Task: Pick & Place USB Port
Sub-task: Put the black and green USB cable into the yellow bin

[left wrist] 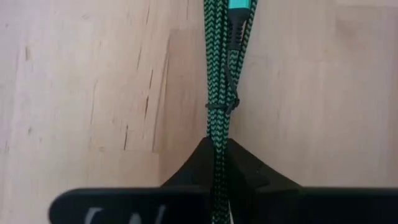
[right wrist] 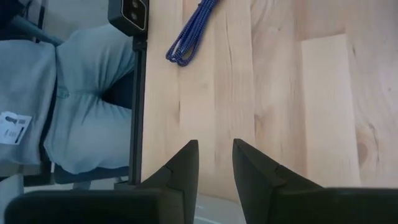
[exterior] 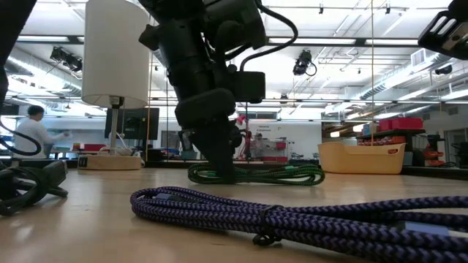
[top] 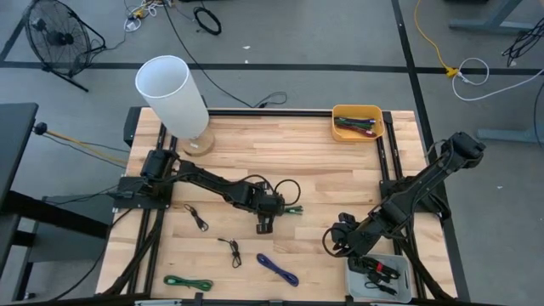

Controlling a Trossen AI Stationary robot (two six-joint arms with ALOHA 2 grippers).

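- Left hand (left wrist: 219, 163), mid light wooden tabletop (top: 314, 153), pinches green braided USB cable bundle (left wrist: 219, 93).
- Lift straight up; grip looks centred w/ cable.
- Right hand (right wrist: 215, 158), near right, fingers apart, holds nothing.

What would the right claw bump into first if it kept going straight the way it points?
Probably nothing for a while: the right claw has bare table ahead. The purple cable lies off to one side of its line, so it would likely pass it, though depth is unclear.
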